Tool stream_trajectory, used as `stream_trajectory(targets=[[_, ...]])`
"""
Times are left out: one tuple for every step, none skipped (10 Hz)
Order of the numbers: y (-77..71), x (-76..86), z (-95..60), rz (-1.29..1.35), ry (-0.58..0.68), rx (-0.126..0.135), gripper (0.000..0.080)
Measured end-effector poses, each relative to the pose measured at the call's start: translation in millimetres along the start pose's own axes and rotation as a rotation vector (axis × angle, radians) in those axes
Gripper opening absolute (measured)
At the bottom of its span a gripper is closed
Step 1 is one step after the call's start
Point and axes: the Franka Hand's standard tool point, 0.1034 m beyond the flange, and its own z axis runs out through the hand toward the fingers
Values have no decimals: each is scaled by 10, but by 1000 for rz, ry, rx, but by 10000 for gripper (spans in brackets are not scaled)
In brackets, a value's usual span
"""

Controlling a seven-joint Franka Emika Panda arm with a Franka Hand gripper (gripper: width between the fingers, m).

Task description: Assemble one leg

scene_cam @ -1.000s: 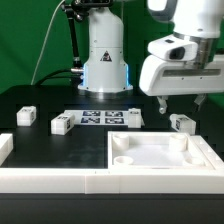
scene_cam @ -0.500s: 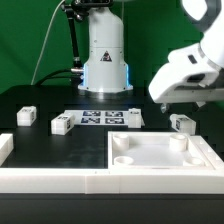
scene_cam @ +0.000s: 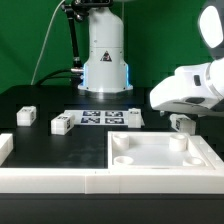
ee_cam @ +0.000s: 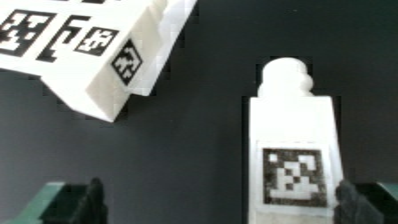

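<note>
The leg (scene_cam: 182, 124), a small white oblong block with a tag on it, lies on the black table at the exterior view's right, just behind the large white panel (scene_cam: 160, 152). My gripper (scene_cam: 183, 117) hangs right over it, and the white hand hides most of the fingers. In the wrist view the leg (ee_cam: 288, 140) lies lengthwise between my open fingers, close to one dark finger (ee_cam: 366, 200) and well apart from the other. The gripper (ee_cam: 217, 205) holds nothing.
Three more tagged legs lie on the table (scene_cam: 27, 116) (scene_cam: 62, 124) (scene_cam: 133, 118); one shows in the wrist view (ee_cam: 98, 50). The marker board (scene_cam: 100, 118) lies behind the panel. A white U-shaped rail (scene_cam: 50, 180) runs along the front. The robot base (scene_cam: 105, 60) stands at the back.
The hand has come down and tilted over the leg at the exterior view's right. No part has moved.
</note>
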Motion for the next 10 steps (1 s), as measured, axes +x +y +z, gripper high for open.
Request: stream_trajectory(targets=[[-2,-2,4,9,-4,9,649],[-8,-5,3,14,-4,9,649],[-26,-9,-2,18,-3,7,649],[-21,-8,-1,17,-3,6,649],[-18,-8,-1,18,-3,7,649],[-18,-8,-1,18,-3,7,649],[-17,-8,-1,18,-3,7,649],[1,-12,6,-24,-8,13,649],[-43,-32,7,-13,-13,32,649],[-133,-64,8,1,-23,65,649]])
